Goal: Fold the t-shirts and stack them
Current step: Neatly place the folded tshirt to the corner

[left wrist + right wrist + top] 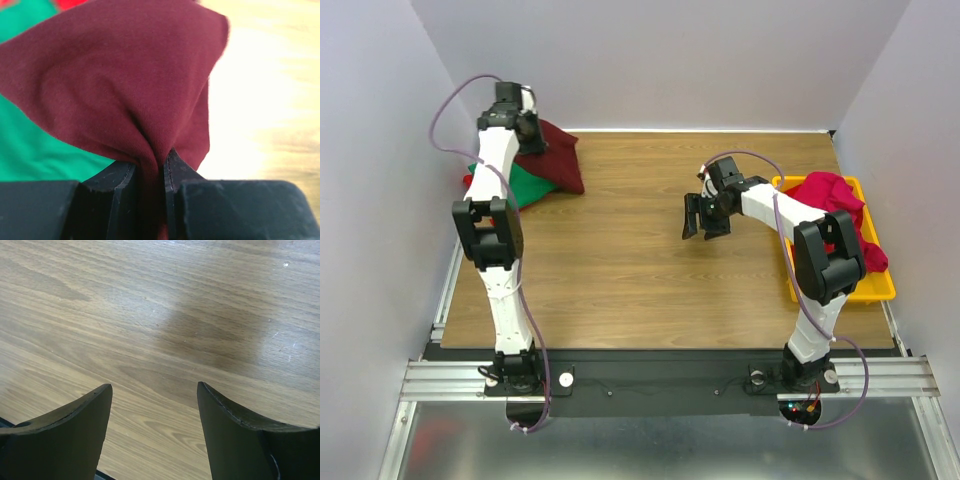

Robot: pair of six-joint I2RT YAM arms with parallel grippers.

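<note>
Maroon t-shirt (560, 155) at ten o'clock, pinched by the left gripper (150, 167) over a green t-shirt (532, 186). Right gripper (153, 387) spread, empty, above the worktop (640, 285). Crumpled pink t-shirt (830, 195) at three o'clock awaits folding.

The maroon t-shirt (125, 90) clamped in the left gripper (150, 167) is soft matt knit cloth. Its fingers (107, 187) look like matt black plastic, bit scuffed. The table (150, 315) below the right gripper (155, 390) is smooth wood grain, slight sheen.
</note>
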